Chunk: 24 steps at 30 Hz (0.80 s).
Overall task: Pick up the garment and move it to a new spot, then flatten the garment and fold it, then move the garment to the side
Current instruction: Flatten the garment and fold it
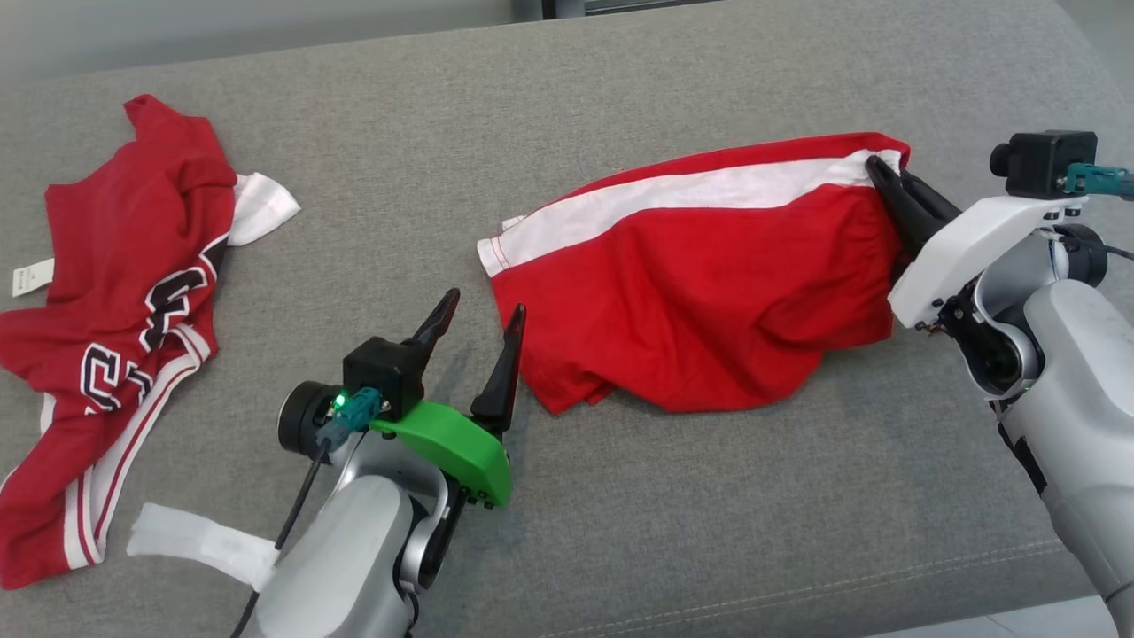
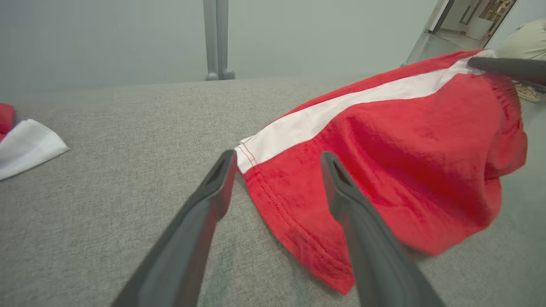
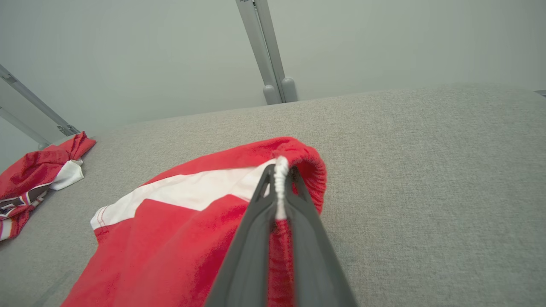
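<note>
The red shorts [image 1: 691, 310] with a white side stripe lie right of centre on the grey upholstered surface [image 1: 620, 532], bunched and not flat. The hem end points toward the robot's left and rests on the upholstery. The gathered waistband end sits at the far right and is lifted slightly. The right gripper [image 1: 881, 168] is clamped on that waistband. In the right wrist view its jaws are pressed together on a fold of white and red fabric [image 3: 170, 238], at the right gripper [image 3: 279, 170] tips. The left gripper [image 1: 485, 306] stands with its jaws wide apart, just beside the hem corner, and holds nothing. In the left wrist view, one finger of the left gripper [image 2: 278, 157] lies over bare upholstery and the other over the red cloth [image 2: 405, 149]. Contact with the cloth cannot be confirmed. A crumpled red jersey [image 1: 115, 310] with white trim and lettering lies well apart at the far left.
</note>
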### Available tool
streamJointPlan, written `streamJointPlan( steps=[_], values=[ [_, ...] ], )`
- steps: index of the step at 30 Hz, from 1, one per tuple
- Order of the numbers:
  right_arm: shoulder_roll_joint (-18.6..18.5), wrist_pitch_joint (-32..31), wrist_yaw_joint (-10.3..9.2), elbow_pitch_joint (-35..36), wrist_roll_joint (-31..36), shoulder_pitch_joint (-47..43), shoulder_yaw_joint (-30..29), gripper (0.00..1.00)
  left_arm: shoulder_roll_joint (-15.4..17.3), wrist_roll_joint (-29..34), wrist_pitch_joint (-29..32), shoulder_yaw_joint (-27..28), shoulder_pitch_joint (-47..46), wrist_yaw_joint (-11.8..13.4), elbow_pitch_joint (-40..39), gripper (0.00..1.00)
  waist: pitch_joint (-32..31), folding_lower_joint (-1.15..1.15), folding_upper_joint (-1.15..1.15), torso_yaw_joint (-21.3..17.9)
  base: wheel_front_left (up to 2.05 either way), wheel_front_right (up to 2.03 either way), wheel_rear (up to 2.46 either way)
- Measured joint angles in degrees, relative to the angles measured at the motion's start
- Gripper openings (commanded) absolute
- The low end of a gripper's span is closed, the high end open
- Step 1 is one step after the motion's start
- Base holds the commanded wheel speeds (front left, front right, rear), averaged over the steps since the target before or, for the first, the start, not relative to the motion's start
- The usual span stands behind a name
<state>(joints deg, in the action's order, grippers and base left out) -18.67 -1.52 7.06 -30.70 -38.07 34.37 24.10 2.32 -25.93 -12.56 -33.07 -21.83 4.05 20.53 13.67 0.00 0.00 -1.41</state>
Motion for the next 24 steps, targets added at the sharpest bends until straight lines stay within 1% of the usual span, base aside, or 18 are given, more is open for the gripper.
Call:
streamJointPlan(
  steps=[3, 9, 16, 19, 21, 24],
  values=[
    [0.02, 0.62, 0.0, -0.25, 0.05, -0.59, 0.79, 0.0, -0.01, -2.81, 1.1, 0.38, -1.19, -0.02, 1.05, 1.0, 0.37, 0.0, 0.0, -1.3, 0.0, 0.0, 0.0],
    [0.97, 1.52, 0.0, -0.16, 0.08, -0.7, 4.0, 0.0, -0.04, -11.37, 4.95, 2.18, -2.64, -0.01, 4.03, 1.0, 1.33, 0.0, 0.0, -3.6, 0.0, 0.0, 0.0],
    [1.36, 2.52, 0.0, -0.3, -0.05, -0.57, 5.52, 0.0, -0.18, -12.46, 9.26, 2.33, -8.11, 0.22, 7.53, 1.0, 2.61, 0.0, 0.0, -5.65, 0.0, 0.0, 0.0],
    [1.58, 3.0, 0.0, -0.55, -0.31, -0.47, 6.09, 0.0, -0.24, -12.71, 11.28, 2.91, -9.19, 1.03, 10.02, 1.0, 3.07, 0.0, 0.0, -6.22, 0.0, 0.0, 0.0],
    [1.7, 3.01, 0.0, -0.58, -0.45, -0.13, 6.42, 0.0, -0.24, -12.7, 11.96, 3.56, -10.01, 1.49, 11.23, 1.0, 3.41, 0.0, 0.0, -6.52, 0.0, 0.0, 0.0],
    [1.86, 3.55, 0.0, -0.59, -0.76, 0.75, 6.82, 0.0, -0.24, -13.24, 12.63, 4.7, -11.64, 1.54, 12.3, 1.0, 3.96, 0.0, 0.0, -6.91, 0.0, 0.0, 0.0]
  ],
)
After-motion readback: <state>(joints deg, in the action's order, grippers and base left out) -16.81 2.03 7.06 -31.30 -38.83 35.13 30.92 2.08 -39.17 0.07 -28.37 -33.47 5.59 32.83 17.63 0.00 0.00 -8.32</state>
